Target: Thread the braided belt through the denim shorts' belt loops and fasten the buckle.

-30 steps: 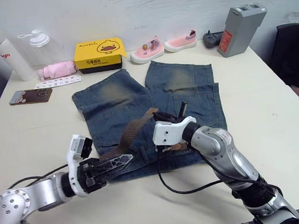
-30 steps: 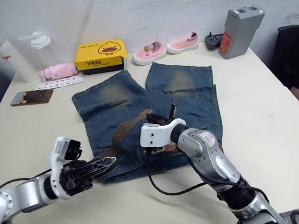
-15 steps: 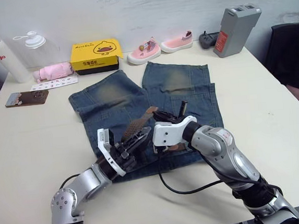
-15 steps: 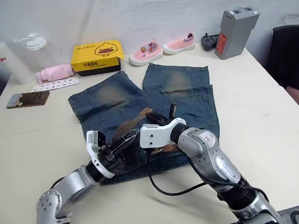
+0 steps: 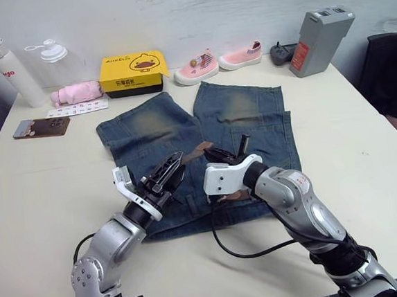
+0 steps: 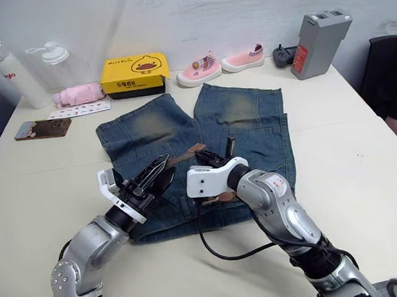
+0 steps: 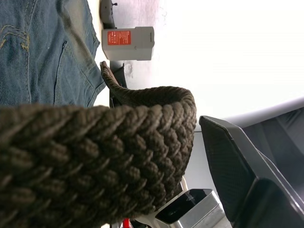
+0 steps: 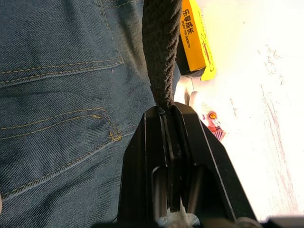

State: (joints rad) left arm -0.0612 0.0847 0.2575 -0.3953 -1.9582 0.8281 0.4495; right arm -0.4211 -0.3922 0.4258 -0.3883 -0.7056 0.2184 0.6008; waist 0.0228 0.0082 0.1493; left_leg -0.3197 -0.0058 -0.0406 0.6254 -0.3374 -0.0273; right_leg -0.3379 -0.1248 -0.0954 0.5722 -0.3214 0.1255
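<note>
The left gripper [image 5: 174,166] hangs over the near edge of the shorts [image 5: 252,126], its two fingers spread apart, with the brown belt [image 7: 95,142] lying close against one finger. Just beside it, the right gripper [image 8: 164,118] is pinched tight on the belt — the strap pokes out from between its fingers and arches over the middle of the shorts. The shorts lie flat on the table [image 5: 41,183], waist toward the robot. Farther back sit a yellow box [image 5: 133,72], two pink shoes [image 5: 220,59] and a grey box [image 5: 319,38].
</note>
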